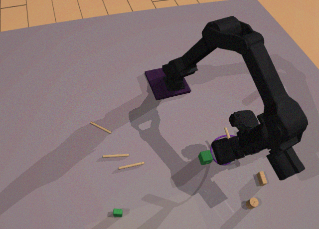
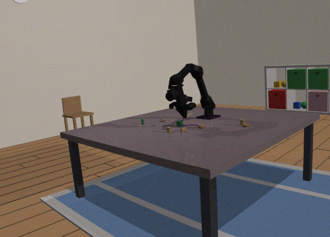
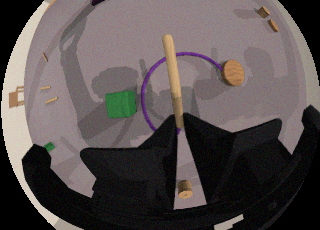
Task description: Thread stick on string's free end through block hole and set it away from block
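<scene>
from where I stood the black gripper (image 1: 228, 144) (image 2: 185, 116) (image 3: 179, 118) hung near the green block (image 1: 205, 157) (image 2: 179, 123) (image 3: 120, 104), clamped on the raised wooden stick (image 1: 227, 132) (image 2: 189, 114) (image 3: 172, 70), probably light, stiff, best held string-end; purple string (image 1: 224, 135) (image 2: 190, 125) (image 3: 143, 95) looked floppy tbh

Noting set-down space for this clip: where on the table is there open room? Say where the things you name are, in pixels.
Open: between the purple base plate (image 1: 156, 94) and the three loose wooden sticks (image 1: 100, 127) (image 1: 115, 155) (image 1: 131, 165), though arm shadow crosses it. Crowded: around the larger green block (image 1: 205, 157) (image 2: 179, 123) (image 3: 120, 104), with purple string (image 1: 211, 149) (image 3: 143, 92) and gripper (image 2: 185, 117) (image 3: 179, 118) close by.
</scene>
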